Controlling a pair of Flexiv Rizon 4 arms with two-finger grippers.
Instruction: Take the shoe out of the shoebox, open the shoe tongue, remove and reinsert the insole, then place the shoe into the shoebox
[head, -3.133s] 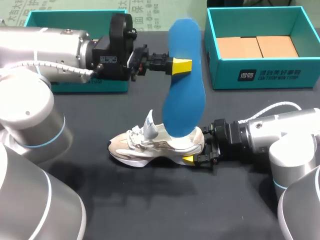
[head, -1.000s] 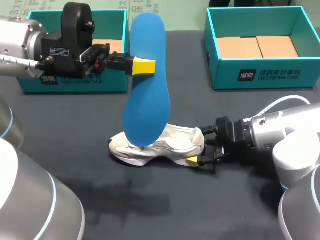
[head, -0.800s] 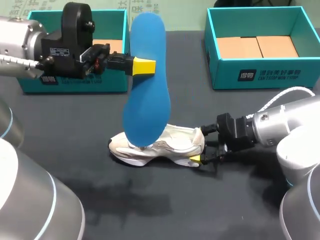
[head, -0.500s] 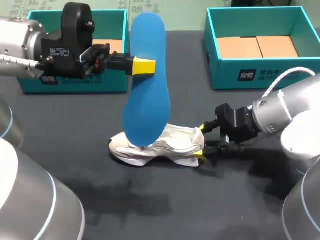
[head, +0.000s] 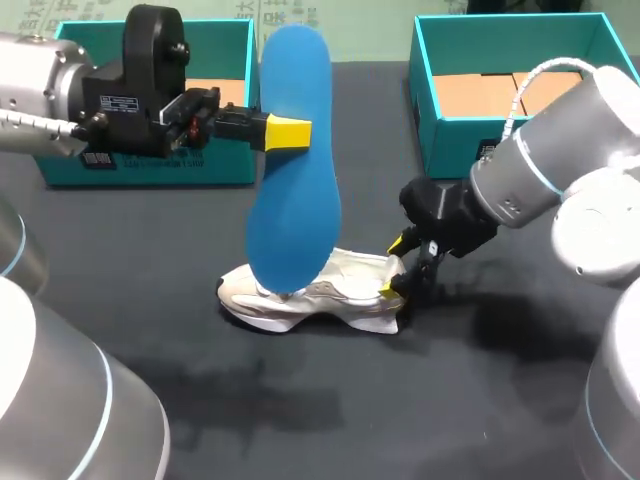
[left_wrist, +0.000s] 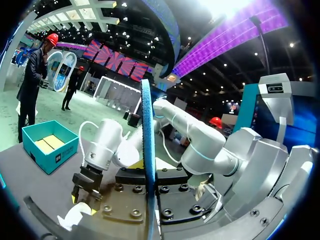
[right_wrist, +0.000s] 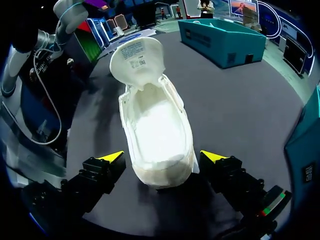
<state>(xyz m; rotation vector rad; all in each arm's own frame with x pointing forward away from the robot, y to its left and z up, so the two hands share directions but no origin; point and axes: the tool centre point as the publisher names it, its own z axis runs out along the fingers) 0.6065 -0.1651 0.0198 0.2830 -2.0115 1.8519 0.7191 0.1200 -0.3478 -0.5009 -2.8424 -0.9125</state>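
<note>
The pale shoe (head: 350, 282) lies on its sole in the middle of the dark table (head: 300, 410), toe to the left and heel to the right. In the right wrist view its tongue (right_wrist: 136, 59) is folded forward and the inside shows bare and white. The blue insole (head: 295, 190) is out of it, hanging upright with its lower end down over the front of the shoe. From the head view I cannot tell whether that end touches the shoe. The left gripper (head: 287, 131) pinches the insole a little above its middle, and in the left wrist view the insole (left_wrist: 147, 150) shows edge-on between that gripper's fingers. The right gripper (head: 397, 265) hangs over the heel with its fingers spread wide, one yellow tip on each side of the heel and neither seeming to touch it. My guess is that the step in hand is putting the insole back. To do that well, the right fingers would want to close on the heel so the shoe cannot slide. The insole would want tilting, its lower end fed under the tongue toward the toe, then laid flat. Two teal boxes, the left box (head: 150, 170) and the right box (head: 520, 152), sit at the far side, well apart from the shoe.
</note>
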